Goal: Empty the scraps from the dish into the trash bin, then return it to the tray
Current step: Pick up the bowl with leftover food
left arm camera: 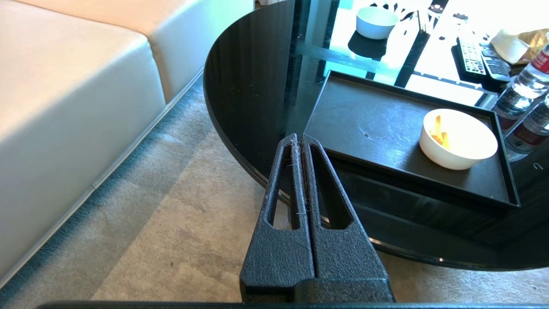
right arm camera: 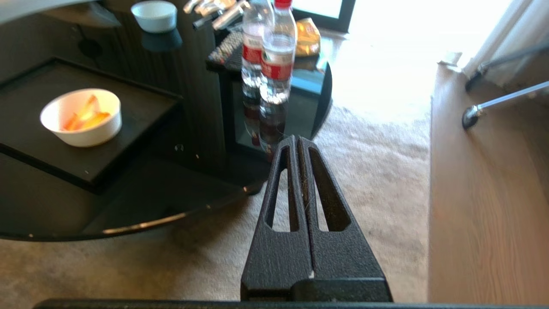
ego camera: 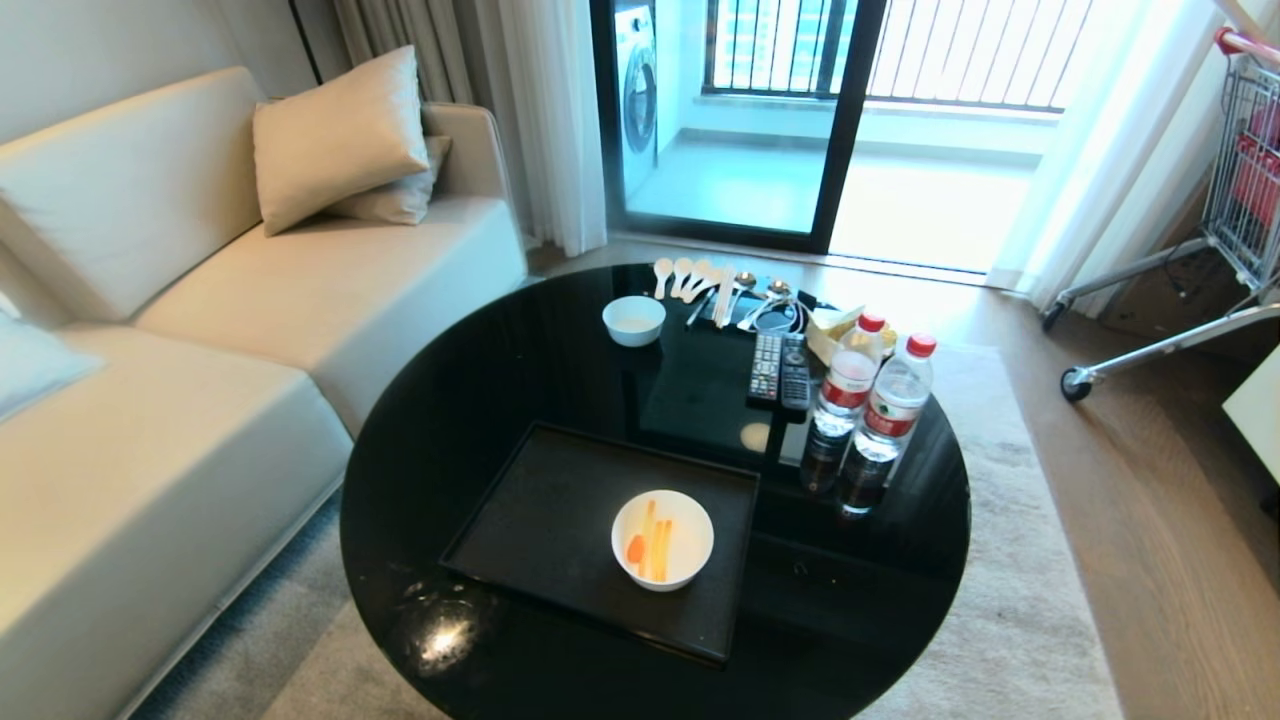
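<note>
Head view: dish [ego camera: 662, 539] with scraps [ego camera: 650, 548] sits on tray [ego camera: 540, 520], right side, on round black table [ego camera: 480, 370]. Left wrist view: left gripper [left arm camera: 299, 138] pressed together, empty, above table edge. Right wrist view: right gripper [right arm camera: 297, 140] pressed together, empty, above carpet [right arm camera: 369, 171].

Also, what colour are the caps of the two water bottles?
Red, on both water bottles; clearest in the head view.
</note>
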{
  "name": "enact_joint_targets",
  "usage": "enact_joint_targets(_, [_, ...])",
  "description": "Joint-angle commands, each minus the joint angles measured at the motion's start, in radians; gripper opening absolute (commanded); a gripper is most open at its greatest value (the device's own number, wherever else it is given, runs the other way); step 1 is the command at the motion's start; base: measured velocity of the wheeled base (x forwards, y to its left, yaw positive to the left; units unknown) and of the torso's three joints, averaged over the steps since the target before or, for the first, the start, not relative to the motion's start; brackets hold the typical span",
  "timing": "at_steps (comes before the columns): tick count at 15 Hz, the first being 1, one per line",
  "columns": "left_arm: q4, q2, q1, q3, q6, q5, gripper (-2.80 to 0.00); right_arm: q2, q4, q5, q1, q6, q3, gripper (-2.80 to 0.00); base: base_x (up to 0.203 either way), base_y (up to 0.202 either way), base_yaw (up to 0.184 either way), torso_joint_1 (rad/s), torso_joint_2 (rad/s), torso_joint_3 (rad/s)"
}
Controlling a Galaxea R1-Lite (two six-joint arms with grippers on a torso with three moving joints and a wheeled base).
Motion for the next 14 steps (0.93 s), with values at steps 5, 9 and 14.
enact_joint_targets(5, [-0.001, 0.0, 0.0, 0.0, 0.0, 0.001, -2.8, 0.2, 0.024, 0.095, 0.003, -0.025, -0.258, -2.8, 0.0, 0.0, 0.0, 0.0, 0.0, 0.0])
enact_joint_targets(9, [-0.001, 0.0, 0.0, 0.0, -0.001, 0.001, -2.8, 0.488, 0.025, 0.145, 0.003, -0.087, -0.44, -2.8, 0.0, 0.0, 0.0, 0.0, 0.0, 0.0])
enact_joint_targets(14, [-0.001, 0.0, 0.0, 0.0, -0.002, 0.001, -2.8, 0.774, 0.024, 0.28, 0.003, -0.125, -0.577, -2.8, 0.0, 0.0, 0.0, 0.0, 0.0, 0.0])
